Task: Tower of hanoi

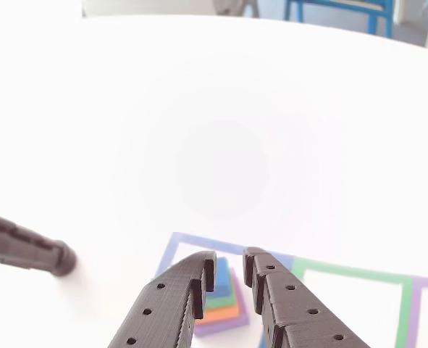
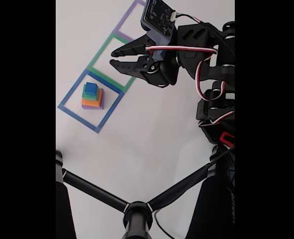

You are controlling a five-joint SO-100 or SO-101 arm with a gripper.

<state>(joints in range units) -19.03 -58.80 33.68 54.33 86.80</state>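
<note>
The tower of hanoi point(image 2: 92, 96) stands as one stack inside the blue taped square point(image 2: 72, 89): blue block on top, then green, orange, and purple at the bottom. In the other view the same stack point(image 1: 221, 293) shows low between my two black fingers, the blue block point(image 1: 221, 274) uppermost. My gripper point(image 2: 113, 57) hangs in the air up and to the right of the stack in the fixed view, over the green taped square point(image 2: 101, 51). The gripper point(image 1: 229, 264) is open, with nothing between its fingers.
A purple taped square point(image 2: 129, 15) follows the green one. Black tripod legs point(image 2: 137, 214) spread across the near table, and one leg point(image 1: 25, 250) reaches in at the left. The arm's body and cables point(image 2: 211, 74) sit at the right. A blue chair point(image 1: 337, 11) stands beyond the table.
</note>
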